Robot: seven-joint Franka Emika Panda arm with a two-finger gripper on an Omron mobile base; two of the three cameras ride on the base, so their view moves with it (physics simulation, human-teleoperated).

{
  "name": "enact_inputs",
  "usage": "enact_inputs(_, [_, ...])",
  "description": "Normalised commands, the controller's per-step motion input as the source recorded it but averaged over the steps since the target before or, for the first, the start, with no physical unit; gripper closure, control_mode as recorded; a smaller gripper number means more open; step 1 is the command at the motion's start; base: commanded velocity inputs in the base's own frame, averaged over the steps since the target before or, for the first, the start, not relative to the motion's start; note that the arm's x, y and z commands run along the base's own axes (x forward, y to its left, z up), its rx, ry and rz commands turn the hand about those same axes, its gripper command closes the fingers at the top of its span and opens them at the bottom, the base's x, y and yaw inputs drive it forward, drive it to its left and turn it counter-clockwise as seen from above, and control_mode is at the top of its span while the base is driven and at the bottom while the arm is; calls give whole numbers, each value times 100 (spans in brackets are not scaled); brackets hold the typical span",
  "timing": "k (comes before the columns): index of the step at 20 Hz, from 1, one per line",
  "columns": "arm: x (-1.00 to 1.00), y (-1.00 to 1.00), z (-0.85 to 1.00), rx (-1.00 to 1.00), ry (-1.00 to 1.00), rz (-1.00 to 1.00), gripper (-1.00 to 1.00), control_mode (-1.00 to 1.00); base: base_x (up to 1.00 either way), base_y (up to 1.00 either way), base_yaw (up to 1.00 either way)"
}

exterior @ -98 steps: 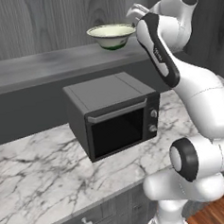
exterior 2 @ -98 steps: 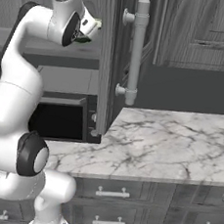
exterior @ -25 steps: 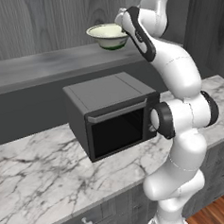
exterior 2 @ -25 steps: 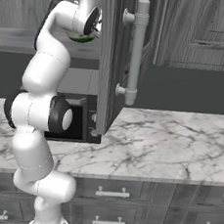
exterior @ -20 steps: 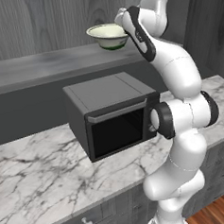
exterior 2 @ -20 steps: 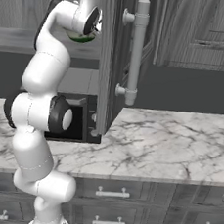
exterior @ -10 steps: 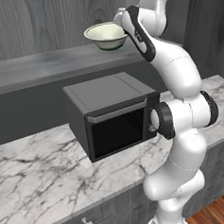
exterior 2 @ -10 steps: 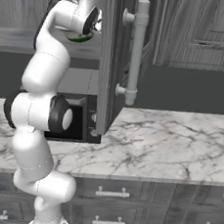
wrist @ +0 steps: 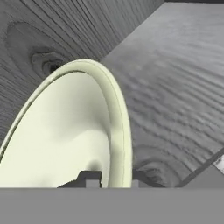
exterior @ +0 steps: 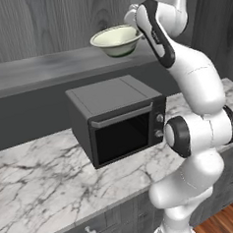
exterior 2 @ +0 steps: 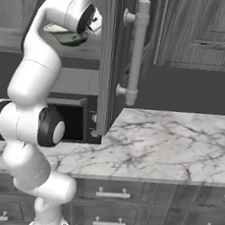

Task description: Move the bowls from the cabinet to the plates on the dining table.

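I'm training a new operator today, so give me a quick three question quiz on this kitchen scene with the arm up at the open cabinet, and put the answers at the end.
1. True or false: the gripper is shut on the rim of the bowl.
2. What appliance sits on the marble counter below the cabinet shelf?
A. a toaster
B. a black microwave
C. a kettle
3. Fill in: in the hand view, one finger is inside the bowl and the other is ____ it.

Key:
1. True.
2. B, the black microwave.
3. Outside; the rim runs between the two fingers.
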Motion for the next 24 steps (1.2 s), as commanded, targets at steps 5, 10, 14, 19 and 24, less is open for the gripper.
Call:
enact_inputs(5, [-87,-3,0,8,0,-4,100,-100,0,0,0])
enact_inputs(10, [-98,-1,0,7,-6,-6,100,-100,0,0,0])
enact_inputs(14, [-100,0,0,3,-14,-6,100,-100,0,0,0])
enact_inputs(19, [-100,0,0,7,-6,-6,100,-100,0,0,0])
enact_inputs(24, [-100,0,0,14,0,-7,100,-100,0,0,0])
